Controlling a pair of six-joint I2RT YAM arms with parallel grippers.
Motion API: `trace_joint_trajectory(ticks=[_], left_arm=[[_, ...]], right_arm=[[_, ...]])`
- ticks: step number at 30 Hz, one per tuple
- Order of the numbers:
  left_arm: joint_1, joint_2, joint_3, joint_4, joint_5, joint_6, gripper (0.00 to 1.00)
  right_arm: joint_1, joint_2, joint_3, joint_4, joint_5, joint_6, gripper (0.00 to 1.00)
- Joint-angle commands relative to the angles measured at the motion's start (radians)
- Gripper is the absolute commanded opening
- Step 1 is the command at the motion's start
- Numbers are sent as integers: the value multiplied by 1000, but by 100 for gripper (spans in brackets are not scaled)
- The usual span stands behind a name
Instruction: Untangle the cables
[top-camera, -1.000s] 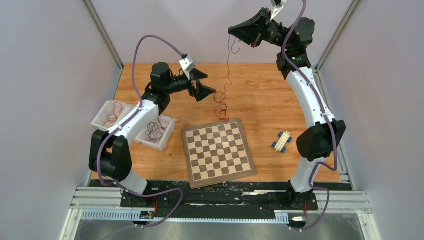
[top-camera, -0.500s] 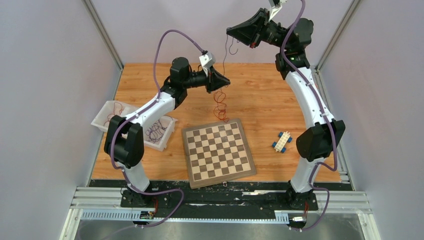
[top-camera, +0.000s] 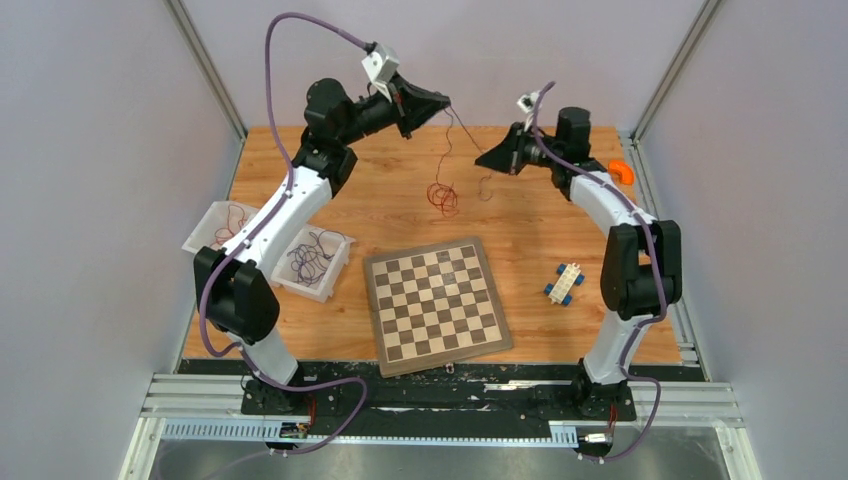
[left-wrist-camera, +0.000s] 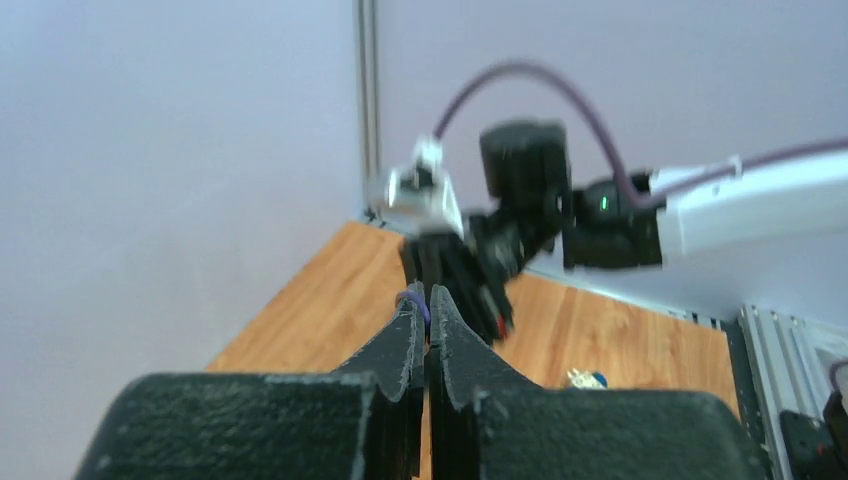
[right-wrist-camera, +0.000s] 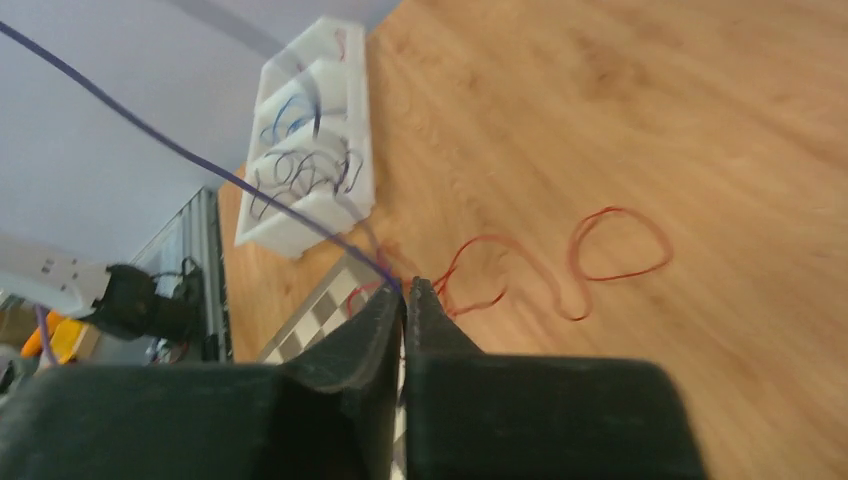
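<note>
While the left gripper (top-camera: 443, 101), wide open a second ago, is now clamping shut on the dark purple cable (top-camera: 462, 124) and lifting it high, the right gripper (top-camera: 484, 160) is pinching the same strand and sinking toward the table (top-camera: 560, 215). The strand is stretching between them. The red cable (top-camera: 442, 196) is lying coiled on the wood below, apparently separating but not yet free.

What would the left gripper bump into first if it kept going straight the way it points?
Most likely the right gripper: the left wrist view shows it straight ahead of the shut left gripper. Depth is unclear, so it might just miss.
</note>
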Motion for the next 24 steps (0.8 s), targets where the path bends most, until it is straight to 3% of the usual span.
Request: trace_joint_trajectory(ticks=[1,5,8,12,19,21,23,24], left_arm=[[15,48,142,35,-91,-60,0],[22,66,194,-9,-112,-67,0],[23,54,174,-1,-122,-93,0],[24,46,168,11,-134,-146,0],[27,70,211,34,-124,-296,0],[31,72,219,41,-127,-327,0],[38,74,234,47,-132,-362,0],[43,76,247,48,-136,-386,0]], right_arm=[[103,-29,-7,-2,-78,-118,12],[105,-5,4,-7,-64,-163,62],[122,-2,40,14,-23,-216,80],[150,-11,-2,176,104,-253,99],[234,116,58,336,161,-279,97],[255,157,88,338,150,-267,85],[268,186,83,339,147,-276,62],[272,194,67,340,165,-288,45]])
